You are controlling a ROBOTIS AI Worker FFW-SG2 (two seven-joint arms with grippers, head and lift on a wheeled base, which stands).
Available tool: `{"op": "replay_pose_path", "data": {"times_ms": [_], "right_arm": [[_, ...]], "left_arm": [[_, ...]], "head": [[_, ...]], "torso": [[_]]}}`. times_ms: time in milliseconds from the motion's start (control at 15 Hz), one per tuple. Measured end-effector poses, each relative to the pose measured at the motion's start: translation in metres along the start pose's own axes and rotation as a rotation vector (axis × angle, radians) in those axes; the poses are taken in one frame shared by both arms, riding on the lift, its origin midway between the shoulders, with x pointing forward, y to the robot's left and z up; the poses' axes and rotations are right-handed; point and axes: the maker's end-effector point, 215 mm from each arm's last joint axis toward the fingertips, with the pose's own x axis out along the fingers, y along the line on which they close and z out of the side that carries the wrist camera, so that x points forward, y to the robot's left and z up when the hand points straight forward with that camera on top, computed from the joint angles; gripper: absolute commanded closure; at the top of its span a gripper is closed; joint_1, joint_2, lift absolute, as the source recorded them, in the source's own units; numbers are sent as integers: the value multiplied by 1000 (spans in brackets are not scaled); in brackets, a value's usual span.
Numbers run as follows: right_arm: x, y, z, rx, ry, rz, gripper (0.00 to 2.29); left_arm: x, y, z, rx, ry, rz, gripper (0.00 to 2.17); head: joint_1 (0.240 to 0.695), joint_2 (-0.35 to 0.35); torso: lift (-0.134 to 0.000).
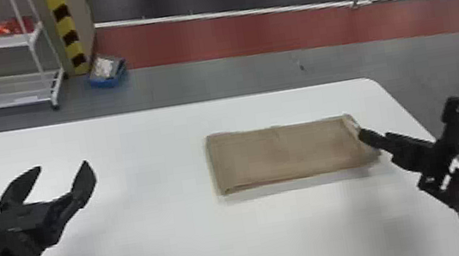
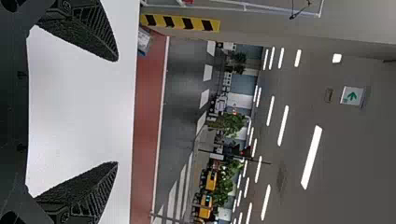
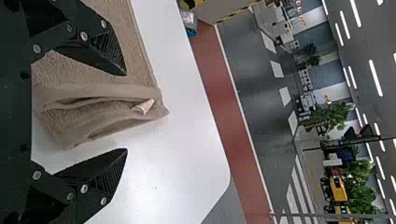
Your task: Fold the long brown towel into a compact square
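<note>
White worktop point(image 1: 163, 244), smooth, far corners rounded, its near side cut off by the head view's lower border. Long brown towel point(image 1: 280, 154) lies flat in a layered, roughly rectangular strip on the worktop's right half, nearer the far edge. Left tool point(image 1: 62, 165) is above the left part of the worktop, fingers spread, nothing between them. Right tool point(image 1: 367, 137) is at the towel's right end; in the right wrist view its fingers stand apart, with the layered end between them, unpinched. Beyond the worktop: grey floor, red floor band point(image 1: 228, 36), then dark paving with white stripes. At far left, white cart point(image 1: 2, 41) with a red packet point(image 1: 11, 26) on its upper shelf, beside a pillar bearing yellow-and-black tape point(image 1: 64, 28); blue box point(image 1: 106, 83) on the floor near the pillar. Left wrist view shows ceiling lights point(image 2: 311, 156) and a green-and-white sign point(image 2: 352, 95). Head view: right tool partly covers the towel's end, its second finger hard to make out. Pale tag point(image 3: 145, 106) is partly tucked in the folds; layer count cannot be told. Dark objects behind the cart unidentifiable.
</note>
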Motion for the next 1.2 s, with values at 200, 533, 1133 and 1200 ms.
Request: {"op": "replay_pose_path", "data": {"times_ms": [200, 533, 1133, 1200], "right_arm": [[4, -22, 2, -34, 33, -34, 127], [26, -10, -16, -77, 90, -23, 164], [30, -3, -30, -79, 109, -4, 1453], [29, -5, -31, -74, 109, -6, 1487]], "left_arm": [[1, -1, -1, -1, 1, -2, 90], [1, 1, -2, 0, 2, 1, 90], [-1, 3, -1, 3, -1, 2, 90], [-1, 3, -1, 3, -1, 2, 90]], "head": [[695, -205], [695, -191], [695, -173], [695, -175]], "torso": [[-125], [-125], [-125], [-125]]}}
